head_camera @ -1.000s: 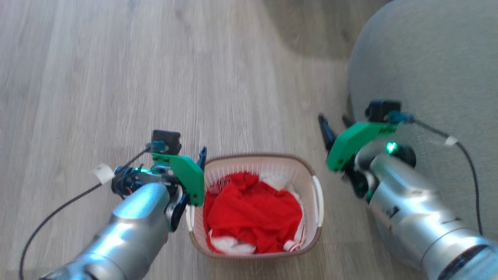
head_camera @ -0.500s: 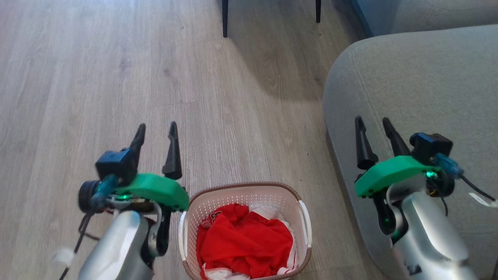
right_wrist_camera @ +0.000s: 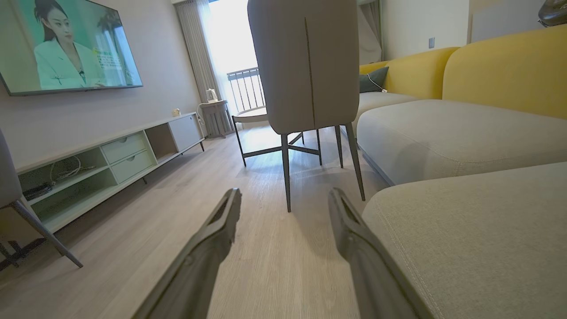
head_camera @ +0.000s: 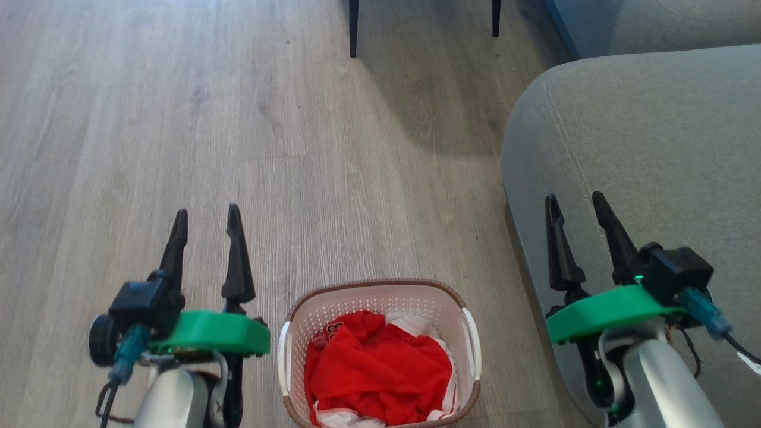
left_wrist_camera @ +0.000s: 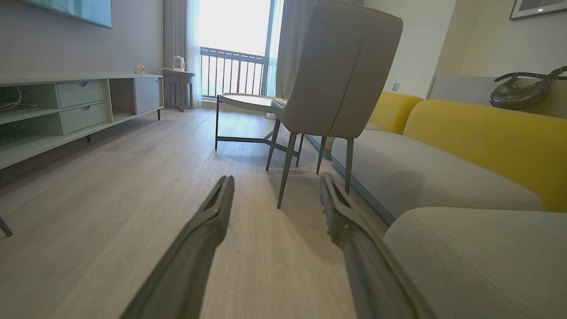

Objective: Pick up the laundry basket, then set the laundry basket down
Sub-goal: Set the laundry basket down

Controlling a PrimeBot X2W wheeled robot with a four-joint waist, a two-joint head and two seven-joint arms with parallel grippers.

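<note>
Surroundings: pale wood-plank floor (head_camera: 178,119), one. Grey sofa seat (head_camera: 654,148), one, at the right, its rounded edge just beside the basket's right side and standing in the way there. Sofa backs in yellow (left_wrist_camera: 487,133) behind the grey seats. Grey upholstered chair (left_wrist_camera: 341,71), one, on thin dark legs at the far side; two of its legs (head_camera: 353,30) show at the far edge of the head view, well apart from the basket. Small round side table (left_wrist_camera: 243,99), one, beyond the chair. Low pale-green cabinet (left_wrist_camera: 79,102), one, along the left wall, with two drawers. Wall television (right_wrist_camera: 66,44), one, switched on. Task item: laundry basket (head_camera: 380,286), one, standing on the floor at the near edge of the head view, between the two arms and touching neither; its near end is cut off by the picture's edge. Form: rounded rectangle, pinkish-beige perforated walls, brown woven-look rim, two white side handles (head_camera: 472,345). Contents: crumpled red clothes (head_camera: 380,368) with white trim. Left hand (head_camera: 207,211), one, left of the basket above bare floor, fingers spread wide, holding nothing. Right hand (head_camera: 574,198), one, right of the basket above the grey seat's edge, fingers likewise wide, holding nothing.
</note>
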